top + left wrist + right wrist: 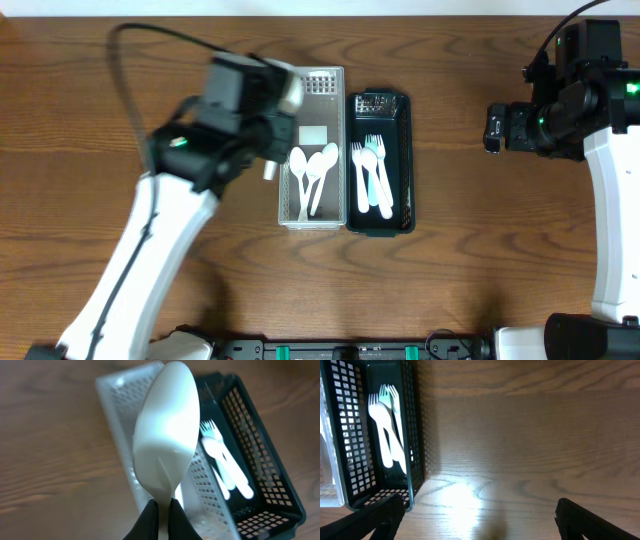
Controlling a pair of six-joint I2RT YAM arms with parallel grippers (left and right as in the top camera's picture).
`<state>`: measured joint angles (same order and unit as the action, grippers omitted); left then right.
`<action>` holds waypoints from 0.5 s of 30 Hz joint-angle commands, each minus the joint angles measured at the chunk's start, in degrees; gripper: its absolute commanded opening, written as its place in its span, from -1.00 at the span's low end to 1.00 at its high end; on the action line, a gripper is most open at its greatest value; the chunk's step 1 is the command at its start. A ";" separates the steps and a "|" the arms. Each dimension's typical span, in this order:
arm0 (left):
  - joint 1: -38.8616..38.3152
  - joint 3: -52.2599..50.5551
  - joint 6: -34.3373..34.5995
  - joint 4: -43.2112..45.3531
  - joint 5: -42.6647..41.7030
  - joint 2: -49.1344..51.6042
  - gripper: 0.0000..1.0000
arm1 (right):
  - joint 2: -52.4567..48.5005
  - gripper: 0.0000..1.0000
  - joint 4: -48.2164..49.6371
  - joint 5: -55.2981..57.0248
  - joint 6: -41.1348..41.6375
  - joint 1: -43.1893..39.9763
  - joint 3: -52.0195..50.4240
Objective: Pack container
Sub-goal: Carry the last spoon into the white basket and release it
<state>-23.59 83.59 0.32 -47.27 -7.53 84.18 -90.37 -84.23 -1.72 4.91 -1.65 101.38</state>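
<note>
A white plastic spoon [165,435] fills the left wrist view, bowl pointing away, with my left gripper [161,510] shut on its handle. It hangs over the left edge of the white perforated basket [120,400]. Overhead, that white basket [283,205] holds a few white spoons [315,170], and the black basket [407,150] beside it holds white forks [372,175]. My right gripper [492,128] is off to the right of both baskets. It stands open over bare wood [480,510], its fingers wide apart with nothing between them.
The two baskets stand side by side, touching, in the middle of the wooden table. In the right wrist view the black basket [415,435] and its forks [387,425] lie to the upper left. The left arm [215,130] covers the table left of the white basket.
</note>
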 commanded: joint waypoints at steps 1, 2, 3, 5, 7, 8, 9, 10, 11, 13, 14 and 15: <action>-2.14 0.22 4.17 0.55 1.55 6.54 -0.88 | -0.20 0.99 -0.04 0.17 -0.92 -0.42 -0.15; -2.43 0.22 4.81 0.98 1.55 8.81 -0.88 | -0.20 0.98 -0.04 0.17 -0.92 -0.42 -0.15; -2.56 0.22 5.35 1.40 1.51 11.02 -0.88 | -0.20 0.99 -0.04 0.17 -0.92 -0.42 -0.15; -2.60 0.22 6.08 2.03 1.49 14.84 -0.88 | -0.20 0.99 -0.09 0.17 -0.92 -0.42 -0.15; -2.60 0.22 6.03 2.73 1.49 18.40 -0.88 | -0.20 0.98 -0.24 0.17 -0.92 -0.42 -0.15; -2.60 0.22 6.01 2.91 1.51 19.65 -0.88 | -0.20 0.99 -0.31 0.17 -0.92 -0.42 -0.15; -2.58 0.22 5.99 3.06 1.53 20.85 -0.88 | -0.17 0.99 -0.37 0.17 -0.92 -0.42 -0.15; -2.58 0.22 5.99 3.21 1.53 21.90 -0.88 | -0.20 0.99 -0.42 0.17 -0.92 -0.42 -0.15; -2.58 0.22 5.97 3.28 1.53 22.99 -0.88 | -0.20 0.99 -0.42 0.17 -0.92 -0.42 -0.15; -2.60 0.22 5.99 3.23 1.53 24.55 -0.88 | -0.20 0.99 -0.42 0.17 -0.92 -0.42 -0.15; -2.60 0.22 5.99 3.19 1.51 25.00 -0.88 | -0.20 0.99 -0.44 0.17 -0.92 -0.42 -0.15; -2.60 0.22 5.99 3.17 1.51 25.24 -0.88 | -0.20 0.98 -0.46 0.17 -0.92 -0.44 -0.15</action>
<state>-26.20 83.55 5.74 -44.10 -6.92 108.84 -90.37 -84.58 -1.72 4.91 -1.65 101.38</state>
